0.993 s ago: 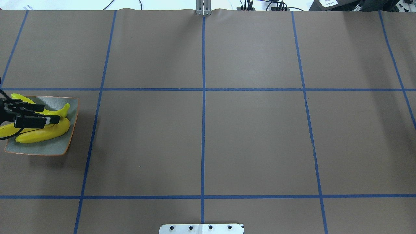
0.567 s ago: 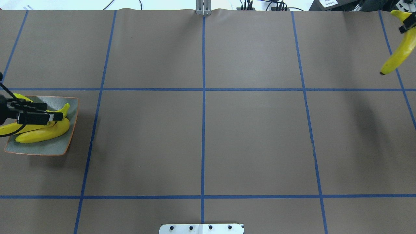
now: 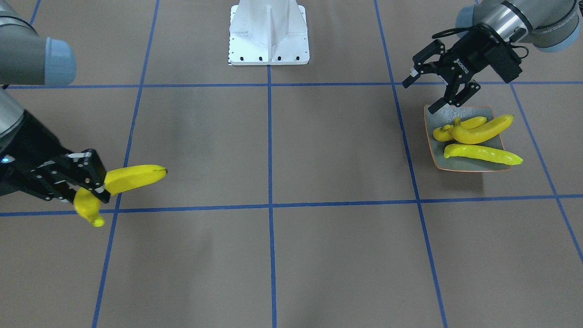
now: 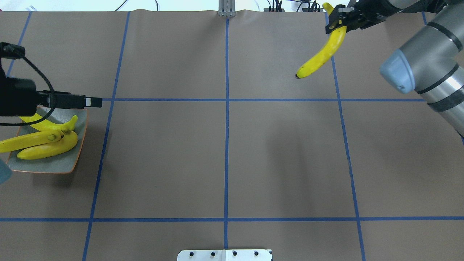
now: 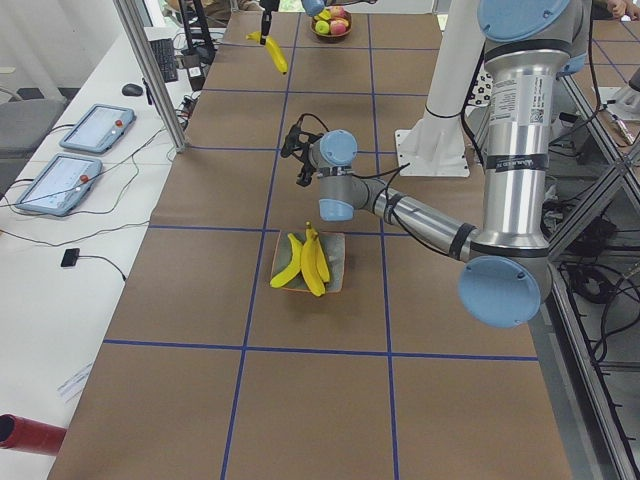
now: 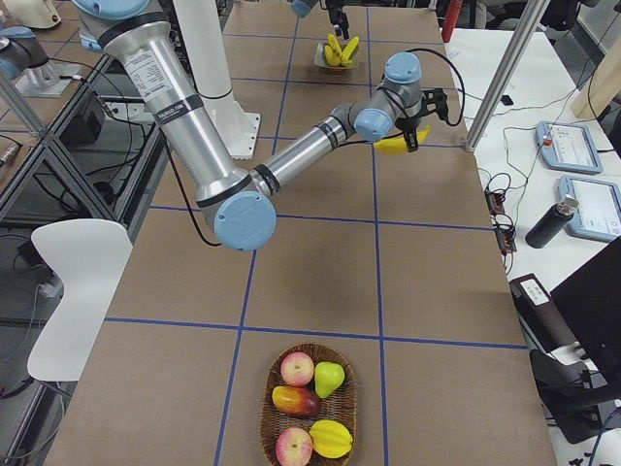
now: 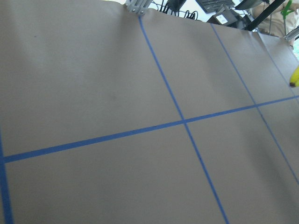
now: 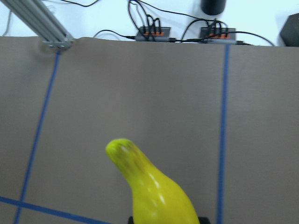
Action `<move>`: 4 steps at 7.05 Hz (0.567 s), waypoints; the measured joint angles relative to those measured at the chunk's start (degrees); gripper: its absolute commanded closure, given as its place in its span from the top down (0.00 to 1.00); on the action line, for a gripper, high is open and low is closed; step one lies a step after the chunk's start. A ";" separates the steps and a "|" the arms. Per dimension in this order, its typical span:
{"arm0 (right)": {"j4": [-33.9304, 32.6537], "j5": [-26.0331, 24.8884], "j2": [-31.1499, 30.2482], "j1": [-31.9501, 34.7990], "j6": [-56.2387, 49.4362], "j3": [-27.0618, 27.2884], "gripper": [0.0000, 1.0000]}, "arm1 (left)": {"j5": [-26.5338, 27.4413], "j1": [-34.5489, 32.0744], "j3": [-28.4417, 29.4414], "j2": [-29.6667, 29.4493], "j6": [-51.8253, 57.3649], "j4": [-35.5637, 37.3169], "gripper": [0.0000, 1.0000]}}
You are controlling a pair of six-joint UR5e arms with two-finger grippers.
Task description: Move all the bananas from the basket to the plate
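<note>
Front-facing view: right gripper is clamped on the fourth banana near its stem end, holding it clear of the table cover and well apart from the plate. On the plate lie three bananas — two curved ones touching, the longer, straighter one beside them with its tip past the rim. Left gripper hangs over the plate's robot-side edge, jaws spread, nothing between them. Overhead view: the fourth banana slants out from the right gripper near the table's far edge, right of the centre tape line; the left gripper shows edge-on, so its gap is not readable here. Left-side view: the plate sits just below the left wrist; a basket stands at the table's far end. Right-side view: the basket is near and holds round fruit; the gripped banana is mid-table. Left wrist view: cover and tape lines, with a yellow tip at the right edge. Right wrist view: the banana's end fills the lower centre, above the cover.
</note>
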 measured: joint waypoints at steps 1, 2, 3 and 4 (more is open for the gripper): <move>0.56 0.12 2.16 -1.94 1.88 0.56 0.00 | -0.06 0.09 0.42 -4.38 -2.79 0.10 1.00; 0.73 0.21 4.59 -4.00 3.62 0.82 0.00 | -0.11 0.15 1.31 -8.12 -5.16 0.13 1.00; 0.79 0.28 6.49 -5.89 5.16 1.27 0.00 | -0.13 0.35 2.33 -10.92 -6.31 0.07 1.00; 1.16 0.37 7.52 -7.74 5.85 2.47 0.00 | -0.14 0.71 3.01 -12.64 -6.75 0.00 1.00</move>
